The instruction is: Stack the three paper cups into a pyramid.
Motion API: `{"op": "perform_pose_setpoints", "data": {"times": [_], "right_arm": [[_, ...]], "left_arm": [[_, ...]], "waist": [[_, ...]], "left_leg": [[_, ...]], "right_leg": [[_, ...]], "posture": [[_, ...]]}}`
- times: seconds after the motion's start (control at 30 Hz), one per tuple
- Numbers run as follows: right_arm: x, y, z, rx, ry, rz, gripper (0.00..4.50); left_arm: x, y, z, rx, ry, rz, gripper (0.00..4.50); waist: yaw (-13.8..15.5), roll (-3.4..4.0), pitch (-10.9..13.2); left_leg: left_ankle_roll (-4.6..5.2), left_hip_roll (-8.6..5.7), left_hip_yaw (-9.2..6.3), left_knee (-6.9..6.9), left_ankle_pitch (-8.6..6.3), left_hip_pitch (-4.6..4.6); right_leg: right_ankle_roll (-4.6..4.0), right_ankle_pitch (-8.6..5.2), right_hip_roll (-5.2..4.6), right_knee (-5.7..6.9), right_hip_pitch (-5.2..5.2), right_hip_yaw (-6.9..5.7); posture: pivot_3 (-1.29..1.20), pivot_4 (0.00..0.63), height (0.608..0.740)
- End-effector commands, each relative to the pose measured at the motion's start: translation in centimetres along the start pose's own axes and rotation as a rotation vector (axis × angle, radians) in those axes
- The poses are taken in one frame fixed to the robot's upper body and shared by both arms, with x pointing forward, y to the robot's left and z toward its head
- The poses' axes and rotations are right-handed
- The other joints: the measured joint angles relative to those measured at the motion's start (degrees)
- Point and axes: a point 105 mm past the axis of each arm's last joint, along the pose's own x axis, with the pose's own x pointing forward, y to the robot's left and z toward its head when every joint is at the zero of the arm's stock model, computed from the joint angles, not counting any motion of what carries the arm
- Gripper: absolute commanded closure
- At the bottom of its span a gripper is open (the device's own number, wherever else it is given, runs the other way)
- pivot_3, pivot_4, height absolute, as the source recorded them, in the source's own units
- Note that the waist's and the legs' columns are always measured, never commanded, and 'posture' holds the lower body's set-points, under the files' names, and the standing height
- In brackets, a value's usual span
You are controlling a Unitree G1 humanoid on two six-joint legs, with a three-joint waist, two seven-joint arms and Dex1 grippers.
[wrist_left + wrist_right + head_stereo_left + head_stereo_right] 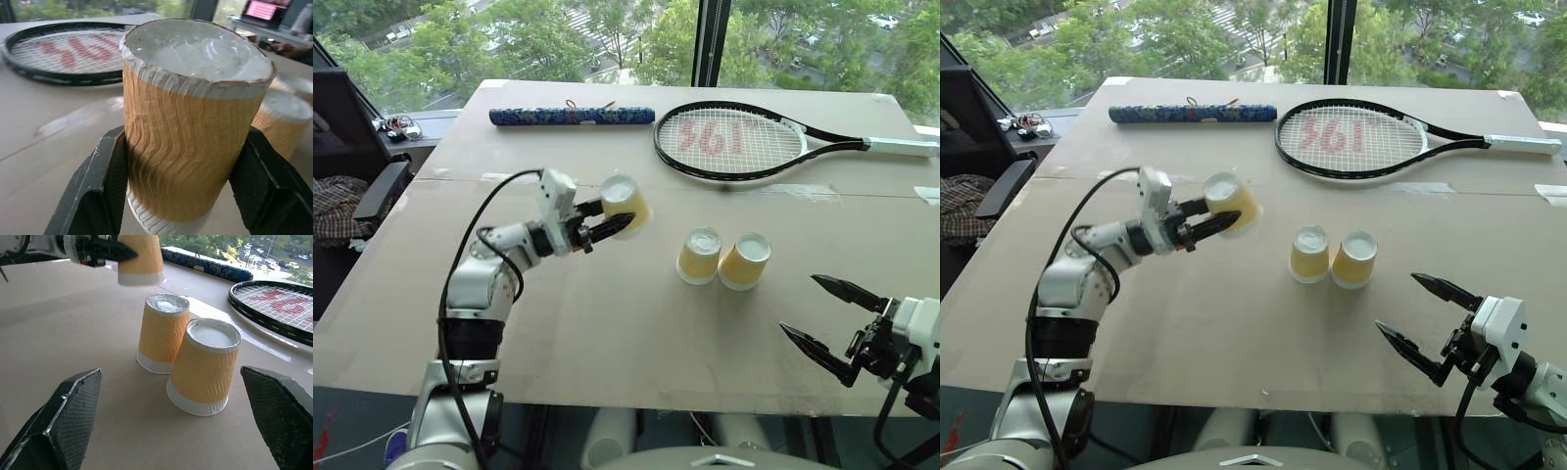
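Observation:
Three paper cups with tan ribbed sides and white ends. Two of them (699, 256) (745, 260) stand upside down, touching side by side, in the middle of the table (607, 333). My left gripper (617, 216) is shut on the third cup (625, 203) and holds it base-up, slightly tilted, above the table, left of the pair. In the left wrist view the black fingers (100, 181) press both sides of that cup (190, 127). Near the front right edge my right gripper (800, 305) stands open and empty, facing the pair (163, 333) (204, 364).
A black tennis racket (729, 142) lies at the back right of the table, and a blue patterned roll (571, 116) at the back left. A dark chair with cloth on it (352, 196) stands beside the table's left edge. Windows lie beyond the far edge.

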Motion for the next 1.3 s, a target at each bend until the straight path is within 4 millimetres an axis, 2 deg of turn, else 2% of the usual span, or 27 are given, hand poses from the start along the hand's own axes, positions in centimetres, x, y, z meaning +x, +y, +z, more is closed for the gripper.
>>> {"op": "perform_pose_setpoints", "data": {"times": [0.03,0.23,0.4,0.67,0.97,1.03,1.1,1.13,1.3], "right_arm": [[0.1,0.0,0.7,-0.032,-0.025,-0.004,0.0],[0.1,-0.2,0.6,-0.036,-0.023,-0.021,0.0],[0.0,0.0,0.8,-0.037,-0.023,-0.032,0.0],[-0.2,0.2,0.8,-0.037,-0.022,-0.055,0.0],[-0.2,0.2,0.9,-0.04,-0.022,-0.064,0.0],[-0.2,0.2,0.9,-0.04,-0.021,-0.066,0.0],[-0.2,0.2,0.9,-0.04,-0.019,-0.067,0.0],[-0.2,0.2,0.9,-0.04,-0.018,-0.068,0.0],[-0.3,0.1,0.9,-0.041,-0.013,-0.074,0.0]], "left_arm": [[3.1,-2.4,1.9,0.024,-0.001,-0.144,1.84],[7.9,-3.7,3.0,0.048,0.001,-0.221,1.84],[9.4,-4.8,2.4,0.031,0.023,-0.279,1.84],[9.7,-6.5,0.5,0.004,0.082,-0.345,1.84],[10.0,-6.1,-2.3,0.019,0.157,-0.313,1.84],[10.0,-6.2,-2.6,0.016,0.158,-0.326,1.19],[10.1,-6.0,-2.3,0.026,0.133,-0.304,0.32],[10.1,-6.0,-1.9,0.024,0.117,-0.299,0.07],[9.0,-5.8,0.8,-0.001,0.023,-0.27,0.07]], "waist": [[-0.18,0.02,-0.01],[-0.66,0.02,0.01],[-1.06,0.03,0.0],[-1.2,0.04,0.02],[-1.15,0.04,0.01],[-1.16,0.05,0.01],[-1.17,0.05,0.01],[-1.17,0.05,0.01],[-1.23,0.05,0.01]], "left_leg": [[0.0,-0.04,0.03,0.0,0.0,0.04],[-0.02,-0.27,-0.16,-0.01,0.01,0.12],[-0.03,-0.32,-0.19,-0.01,0.02,0.1],[-0.17,-0.32,-0.3,-0.02,0.1,0.08],[-0.18,-0.33,-0.31,-0.02,0.1,0.09],[-0.17,-0.33,-0.31,-0.02,0.1,0.1],[-0.15,-0.33,-0.31,-0.02,0.09,0.1],[-0.14,-0.33,-0.3,-0.02,0.08,0.1],[-0.05,-0.32,-0.34,-0.02,0.03,0.08]], "right_leg": [[0.01,0.0,0.0,0.0,0.05,0.05],[0.07,-0.04,0.05,0.03,0.11,0.1],[0.07,-0.05,0.05,0.01,0.1,0.13],[0.11,-0.07,-0.02,0.01,0.1,0.12],[0.11,-0.07,-0.02,0.01,0.1,0.11],[0.1,-0.07,-0.02,0.02,0.11,0.11],[0.11,-0.07,-0.01,0.02,0.11,0.12],[0.11,-0.07,-0.01,0.02,0.11,0.12],[0.11,-0.07,-0.02,0.01,0.1,0.11]], "posture": [[0.0,0.15,0.74],[0.0,0.15,0.74],[0.0,0.15,0.74],[0.0,0.15,0.74],[0.0,0.15,0.74],[0.0,0.15,0.74],[0.0,0.15,0.74],[0.0,0.15,0.74],[0.0,0.15,0.74]]}}
